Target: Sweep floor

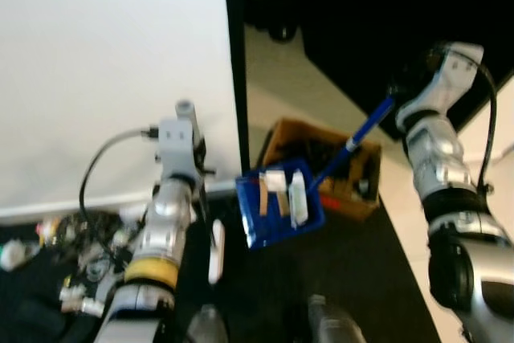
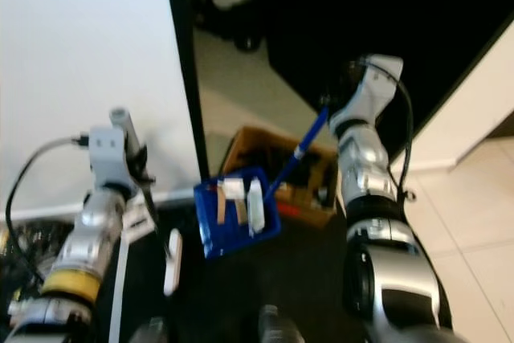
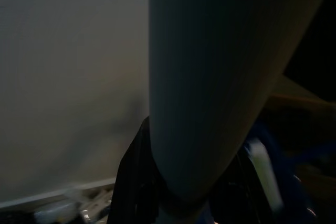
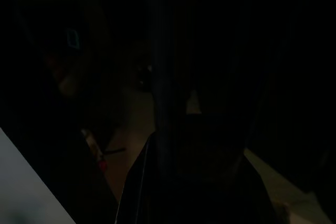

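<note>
Writing: no brand, label or lettering can be read anywhere; the pictures are soft and blurred.
Left gripper (image 1: 186, 114): raised in front of a flat white wall (image 1: 104, 70); whether its fingers are spread or pressed together, I cannot tell.
Right gripper (image 2: 347, 78): held high against a black background, at the upper end of a thin blue handle (image 2: 301, 150); its fingers are lost in the dark, so their grip cannot be told.
Dustpan (image 1: 277, 206): a blue plastic tray-like scoop, between and below the two grippers, with the blue handle slanting down to it from the right gripper; pale scraps lie in it.
Cardboard box (image 1: 321, 166): brown, open-topped, just behind the dustpan.
Floor (image 1: 289, 86): pale and smooth beyond the box.
Litter (image 1: 72, 255): small mixed scraps on the dark surface beneath the left arm.
</note>
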Motion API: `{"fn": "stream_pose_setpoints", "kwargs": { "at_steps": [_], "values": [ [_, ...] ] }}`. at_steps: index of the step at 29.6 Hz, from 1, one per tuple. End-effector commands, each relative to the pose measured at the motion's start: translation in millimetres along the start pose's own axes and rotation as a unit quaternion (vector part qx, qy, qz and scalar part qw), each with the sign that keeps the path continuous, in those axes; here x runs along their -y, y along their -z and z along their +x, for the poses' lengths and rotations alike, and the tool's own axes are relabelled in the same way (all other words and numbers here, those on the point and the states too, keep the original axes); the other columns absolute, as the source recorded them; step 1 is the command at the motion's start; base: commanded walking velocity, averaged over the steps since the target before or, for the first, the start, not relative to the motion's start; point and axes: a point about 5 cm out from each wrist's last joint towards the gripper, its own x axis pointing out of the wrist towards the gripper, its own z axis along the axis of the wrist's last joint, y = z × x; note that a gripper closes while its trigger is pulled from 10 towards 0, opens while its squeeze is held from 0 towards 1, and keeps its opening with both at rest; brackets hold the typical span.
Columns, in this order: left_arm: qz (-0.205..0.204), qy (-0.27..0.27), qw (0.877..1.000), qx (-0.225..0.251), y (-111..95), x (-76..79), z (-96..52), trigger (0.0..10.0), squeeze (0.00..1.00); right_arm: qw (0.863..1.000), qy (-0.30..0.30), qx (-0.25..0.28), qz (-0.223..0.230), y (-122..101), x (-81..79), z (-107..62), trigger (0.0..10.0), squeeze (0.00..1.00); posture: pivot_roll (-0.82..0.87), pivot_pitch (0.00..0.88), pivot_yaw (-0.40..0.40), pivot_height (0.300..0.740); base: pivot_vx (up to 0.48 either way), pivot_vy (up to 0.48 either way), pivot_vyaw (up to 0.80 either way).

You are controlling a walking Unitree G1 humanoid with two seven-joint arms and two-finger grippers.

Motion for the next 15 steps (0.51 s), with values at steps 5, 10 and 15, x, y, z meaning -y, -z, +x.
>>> {"fn": "stream_pose_setpoints", "kwargs": {
  "at_steps": [5, 10, 15],
  "values": [
    [-0.011, 0.004, 1.0, 0.006, -2.0, 3.1, 0.8, 10.0, 0.0, 0.999, -0.003, 0.031, 0.007, -20.6, 0.3, 5.3, 10.0, 0.0, -0.01, 0.082, -0.03, 0.74, 0.0, -0.349, 0.0],
    [-0.019, -0.001, 1.0, 0.005, -2.1, 2.1, 0.9, 10.0, 0.0, 1.0, -0.003, 0.027, 0.008, -19.5, -0.2, 5.1, 10.0, 0.0, -0.01, 0.084, -0.031, 0.74, 0.0, 0.0, 0.0],
    [-0.012, 0.001, 1.0, 0.003, -2.2, 2.0, 0.7, 10.0, 0.0, 1.0, -0.003, 0.023, 0.011, -18.8, 0.3, 4.4, 10.0, 0.0, -0.01, 0.087, -0.03, 0.74, 0.0, 0.0, 0.0]
  ]
}}
